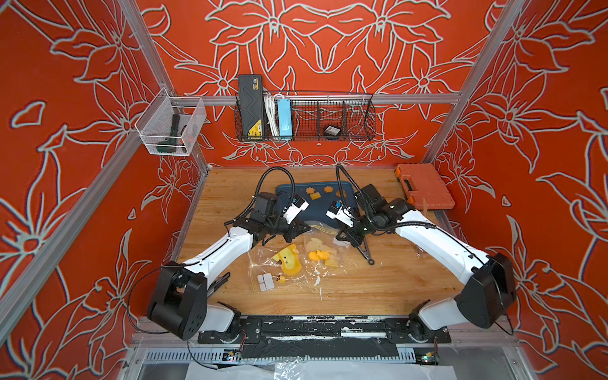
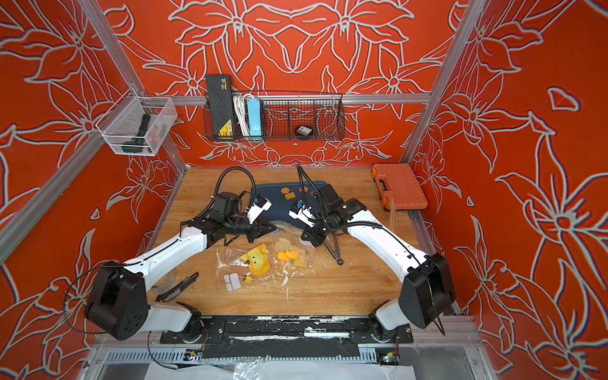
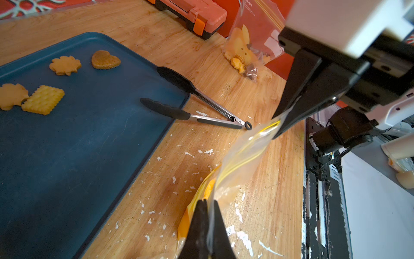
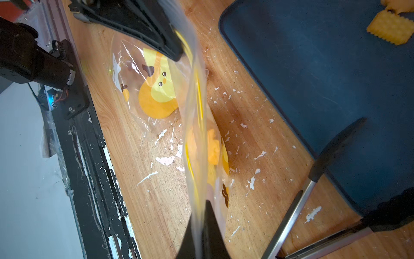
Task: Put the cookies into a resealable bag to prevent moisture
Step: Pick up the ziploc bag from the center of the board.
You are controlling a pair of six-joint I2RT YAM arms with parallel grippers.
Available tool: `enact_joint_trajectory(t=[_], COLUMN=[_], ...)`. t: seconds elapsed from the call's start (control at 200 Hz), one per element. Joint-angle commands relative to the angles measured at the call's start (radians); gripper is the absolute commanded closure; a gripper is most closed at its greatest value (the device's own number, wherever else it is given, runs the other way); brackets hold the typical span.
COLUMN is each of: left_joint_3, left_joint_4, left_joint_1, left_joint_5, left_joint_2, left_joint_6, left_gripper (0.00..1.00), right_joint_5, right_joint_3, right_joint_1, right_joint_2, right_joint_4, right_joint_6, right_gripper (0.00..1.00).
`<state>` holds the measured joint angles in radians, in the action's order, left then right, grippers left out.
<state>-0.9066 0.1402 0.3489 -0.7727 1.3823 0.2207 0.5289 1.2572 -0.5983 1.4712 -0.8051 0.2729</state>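
Two arms lean in over the table [image 2: 329, 289]. The left gripper [image 2: 270, 227] and right gripper [image 2: 306, 239] meet the top corners of a clear bag [image 2: 291, 244] holding cookies [image 2: 288, 255]. A second bag [image 2: 237, 263] lies flat beside it. Tongs [image 2: 335, 255] lie near. More cookies sit on the blue tray [image 2: 281, 207].

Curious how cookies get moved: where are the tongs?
Seen in the left wrist view, the tongs lie just above centre, tips on the tray's edge, beside the right gripper.

Standing clear bag [image 3: 253, 29]: small print, seemingly "PATA…", cut off at frame edge. Nothing else legible.
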Motion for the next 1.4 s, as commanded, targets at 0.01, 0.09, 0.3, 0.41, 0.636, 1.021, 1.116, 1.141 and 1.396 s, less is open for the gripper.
enact_joint_trajectory(t=[0.01,0.09,0.3,0.41,0.636,1.021,1.116,1.141,1.396], left_joint_3=[0.009,0.011,0.012,0.012,0.012,0.012,0.014,0.014,0.014], left_joint_4=[-0.021,-0.021,-0.022,-0.024,-0.022,-0.021,-0.022,-0.022,-0.022], left_joint_1=[0.004,0.004,0.004,0.004,0.003,0.004,0.004,0.004,0.004], left_joint_5=[-0.027,-0.025,-0.023,-0.023,-0.022,-0.023,-0.023,-0.023,-0.028], left_joint_2=[-0.028,-0.031,-0.032,-0.032,-0.034,-0.036,-0.040,-0.039,-0.042], left_joint_6=[0.022,0.022,0.022,0.023,0.023,0.025,0.024,0.025,0.026], left_gripper=[1.00,1.00,1.00,1.00,1.00,1.00,1.00,1.00,1.00], right_joint_5=[-0.019,-0.006,-0.007,-0.020,-0.022,-0.005,0.006,0.008,-0.035], right_joint_3=[0.021,0.039,0.053,0.056,0.085,0.094,0.103,0.106,0.121], right_joint_1=[-0.014,-0.015,-0.027,-0.035,-0.047,-0.057,-0.057,-0.056,-0.060], right_joint_2=[0.004,0.016,0.022,0.025,0.048,0.054,0.053,0.056,0.072], right_joint_4=[-0.010,-0.034,-0.037,-0.025,-0.046,-0.042,-0.057,-0.058,-0.040], right_joint_6=[0.015,0.022,0.031,0.029,0.042,0.039,0.046,0.047,0.032], right_gripper=[0.81,1.00,1.00,0.80,0.82,0.80,1.00,0.96,0.74])
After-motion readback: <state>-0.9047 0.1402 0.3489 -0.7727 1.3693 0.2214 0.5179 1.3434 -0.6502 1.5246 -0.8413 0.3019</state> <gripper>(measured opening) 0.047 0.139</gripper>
